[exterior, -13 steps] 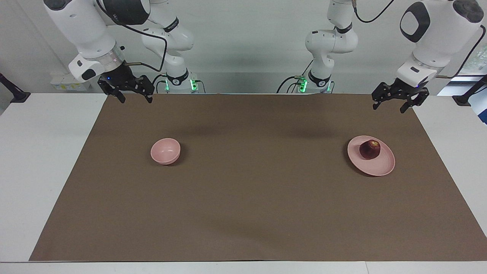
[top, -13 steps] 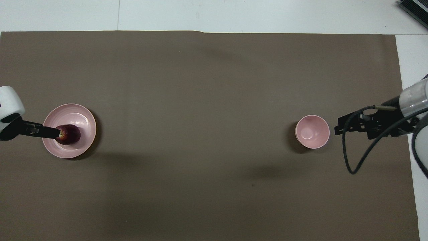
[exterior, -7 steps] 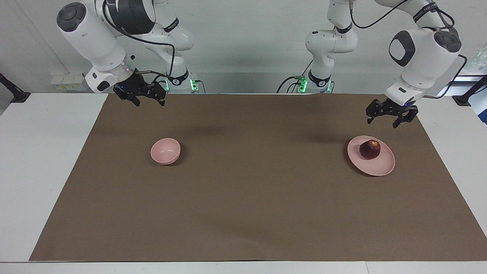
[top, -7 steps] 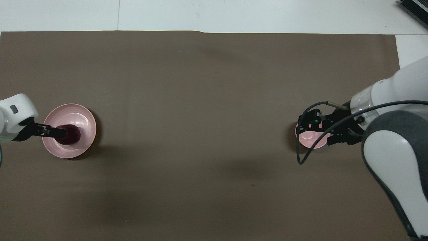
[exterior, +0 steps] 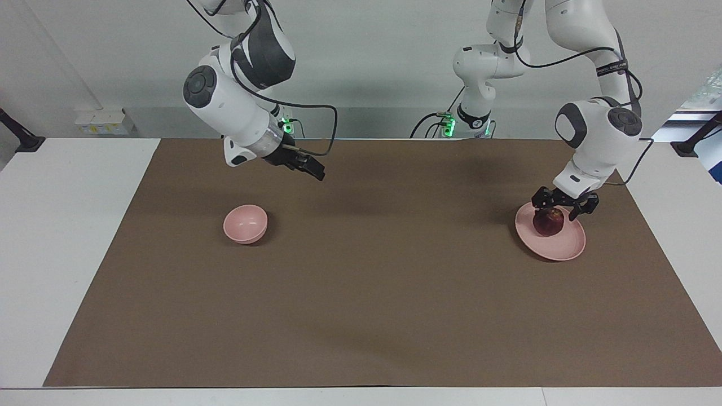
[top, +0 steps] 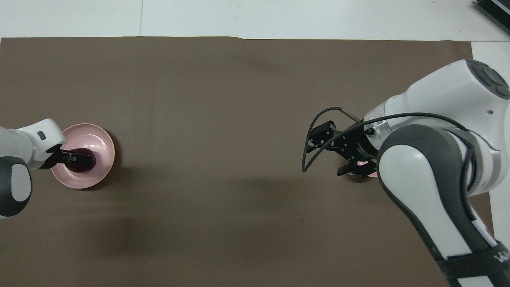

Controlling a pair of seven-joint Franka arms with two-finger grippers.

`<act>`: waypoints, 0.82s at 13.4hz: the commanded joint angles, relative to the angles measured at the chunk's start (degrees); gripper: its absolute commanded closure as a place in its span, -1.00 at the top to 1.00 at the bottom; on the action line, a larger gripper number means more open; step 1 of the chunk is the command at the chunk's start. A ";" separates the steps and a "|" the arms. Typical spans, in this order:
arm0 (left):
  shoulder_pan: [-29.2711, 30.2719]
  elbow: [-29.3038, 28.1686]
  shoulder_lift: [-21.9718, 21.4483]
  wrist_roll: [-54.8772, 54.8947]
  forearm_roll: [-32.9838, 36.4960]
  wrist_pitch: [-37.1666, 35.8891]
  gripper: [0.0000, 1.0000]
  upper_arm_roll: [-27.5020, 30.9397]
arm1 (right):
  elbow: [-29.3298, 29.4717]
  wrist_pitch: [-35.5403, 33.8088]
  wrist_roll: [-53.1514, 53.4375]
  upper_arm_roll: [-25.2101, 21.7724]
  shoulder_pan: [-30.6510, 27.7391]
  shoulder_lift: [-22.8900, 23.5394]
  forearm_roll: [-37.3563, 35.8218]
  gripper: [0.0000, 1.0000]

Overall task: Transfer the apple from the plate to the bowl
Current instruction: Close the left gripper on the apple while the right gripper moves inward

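The dark red apple (exterior: 548,223) (top: 89,163) lies on the flat pink plate (exterior: 564,248) (top: 100,137) toward the left arm's end of the table. My left gripper (exterior: 560,206) (top: 81,157) is down on the apple, open, with one finger on each side of its top. The small deep pink bowl (exterior: 245,224) stands toward the right arm's end; in the overhead view only a sliver of the bowl (top: 370,170) shows under the right arm. My right gripper (exterior: 317,171) (top: 330,154) hangs open and empty in the air over the mat beside the bowl.
A brown mat (exterior: 361,293) covers most of the white table (exterior: 62,237). Both arm bases stand at the robots' edge of the table.
The left gripper has come down from above the plate onto the apple. The right arm has swung in from the table's end, toward the middle and past the bowl.
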 commanded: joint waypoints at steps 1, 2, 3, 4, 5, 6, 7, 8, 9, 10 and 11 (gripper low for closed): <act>1.22 -1.52 -0.95 0.52 0.30 1.98 0.40 -0.40 | -0.30 2.45 3.46 -0.03 1.46 0.88 4.05 1.00; 1.22 -1.52 -0.87 0.52 0.30 2.15 0.09 -0.40 | -0.30 3.33 4.43 -0.03 1.64 0.97 5.10 1.00; 1.13 -1.35 -0.78 0.52 0.30 2.50 -0.16 -0.40 | -0.30 3.95 5.39 -0.03 2.95 1.32 5.55 1.00; 1.04 -1.26 -0.78 0.52 0.30 2.85 -0.41 -0.40 | -0.30 4.56 6.45 -0.03 3.57 1.32 5.73 1.00; 0.87 -1.26 -0.78 0.52 0.30 2.77 -0.68 -0.40 | -0.30 5.26 7.41 -0.03 3.92 1.32 6.17 1.00; 0.69 -0.91 -0.69 0.52 0.30 2.77 -0.84 -0.40 | -0.30 5.71 8.03 -0.03 4.71 1.32 7.13 1.00; 0.43 -0.82 -0.78 0.52 0.30 2.77 -0.95 -0.48 | -0.21 5.89 8.21 -0.03 4.89 1.32 7.22 1.00; 0.34 -0.73 -1.04 0.43 0.30 2.51 -1.00 -0.48 | -0.21 5.97 8.21 -0.03 4.98 1.32 7.40 1.00; 0.34 -0.47 -1.82 0.17 0.30 1.98 -1.00 -0.57 | -0.21 6.32 8.30 -0.03 4.98 1.32 7.83 1.00; -0.01 -0.12 -2.70 -0.01 0.30 1.54 -1.00 -0.66 | -0.30 6.33 8.30 -0.03 4.89 1.32 9.93 1.00; -1.23 0.06 -3.84 -0.62 0.03 1.19 -1.00 -0.66 | -0.21 6.50 8.22 -0.03 4.81 1.41 11.43 1.00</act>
